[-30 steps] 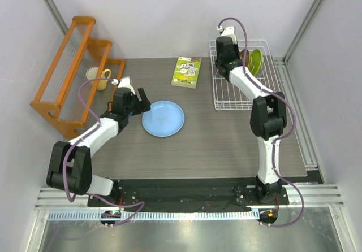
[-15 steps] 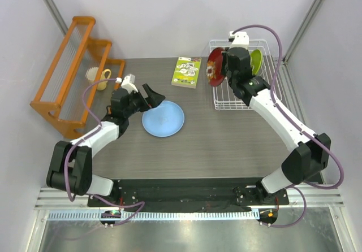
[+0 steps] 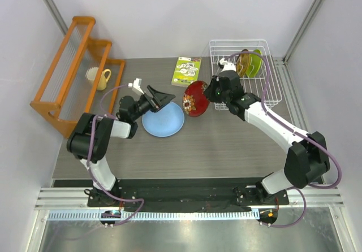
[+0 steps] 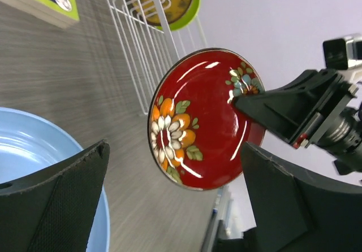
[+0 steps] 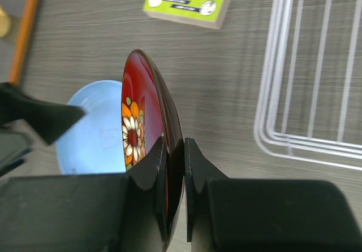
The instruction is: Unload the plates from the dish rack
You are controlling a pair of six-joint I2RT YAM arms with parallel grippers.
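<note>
A small dark-red round plate with a floral pattern (image 3: pixel 195 98) is clamped at its rim between the closed fingers of the right gripper (image 3: pixel 210 95). It is held on edge in the air just outside the left side of the white wire dish rack (image 3: pixel 268 88), clear of the rack's wires. Its painted face is turned away from the rack, toward the left gripper (image 3: pixel 161 97). That gripper is spread wide and nothing is grasped in it; from its wrist camera the red plate is seen between its two fingers, untouched by either.

A large light-blue round plate (image 3: pixel 164 121) is laid flat on the grey wood-grain table (image 3: pixel 226 144), farther from the rack's left side than the red plate. At the back of the rack, a yellow patterned plate (image 3: pixel 244 64) and a plain lime-green plate (image 3: pixel 256 64) are stood upright against each other. A green-and-white booklet (image 3: pixel 186 72) is laid flat near the rack's far-left corner.
</note>
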